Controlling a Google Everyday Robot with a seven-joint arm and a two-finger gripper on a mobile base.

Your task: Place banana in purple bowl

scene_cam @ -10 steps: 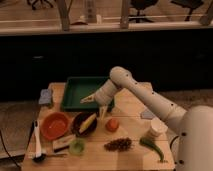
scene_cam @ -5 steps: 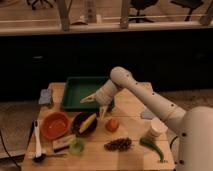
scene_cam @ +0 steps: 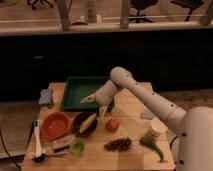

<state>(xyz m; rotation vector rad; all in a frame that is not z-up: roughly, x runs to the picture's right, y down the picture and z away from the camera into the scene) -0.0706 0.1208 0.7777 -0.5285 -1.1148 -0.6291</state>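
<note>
There it was: the banana (scene_cam: 88, 121) lay inside the purple bowl (scene_cam: 76, 129), slanting across it with its upper end propped against the far right rim, which was likely why it sat tilted and not flat. The gripper (scene_cam: 93, 106) hung just above and behind that rim, over the near edge of the green tray (scene_cam: 75, 89), its jaws spread wide with nothing between them. To my eye the placing looked done, and the arm only needed to lift clear. The orange fruit (scene_cam: 112, 124) sat just beside the bowl on the right and the orange bowl (scene_cam: 55, 125) touched or nearly touched it on the left, so a straight-up retreat seemed the safest way out. The green cup (scene_cam: 76, 146) stood in front, out of harm's way.
</note>
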